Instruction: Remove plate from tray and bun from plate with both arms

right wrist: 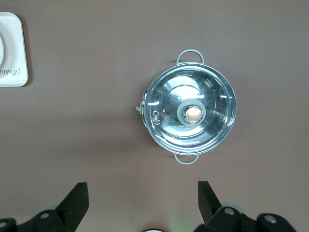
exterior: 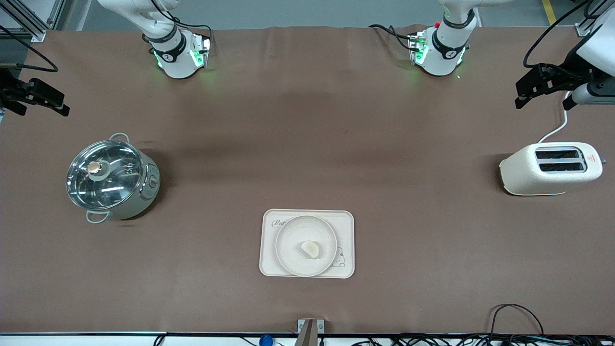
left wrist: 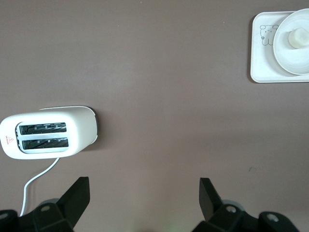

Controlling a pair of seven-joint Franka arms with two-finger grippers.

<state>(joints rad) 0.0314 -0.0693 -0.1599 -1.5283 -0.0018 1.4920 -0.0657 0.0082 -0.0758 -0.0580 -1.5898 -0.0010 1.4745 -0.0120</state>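
I logged: bun (exterior: 310,249) on plate (exterior: 288,250), plate on tray (exterior: 346,221); left gripper (left wrist: 144,203) over bare table near the toaster (exterior: 552,168), right gripper (right wrist: 143,203) near the pot (exterior: 111,179), both spread, empty, waiting.

A brown matte surface (exterior: 307,144) carries a cream rectangular tray with rounded corners (exterior: 346,221) near the front camera's edge, midway between the two ends. On the tray rests a round cream-white plate (exterior: 288,240), and a small pale bun (exterior: 310,249) lies on the plate's middle. Toward the right arm's end stands a steel pot with a glass lid (exterior: 111,179); toward the left arm's end lies a cream two-slot toaster (exterior: 550,169). The black left gripper (exterior: 533,89) hangs above the surface over the toaster's end, the black right gripper (exterior: 36,98) over the pot's end.
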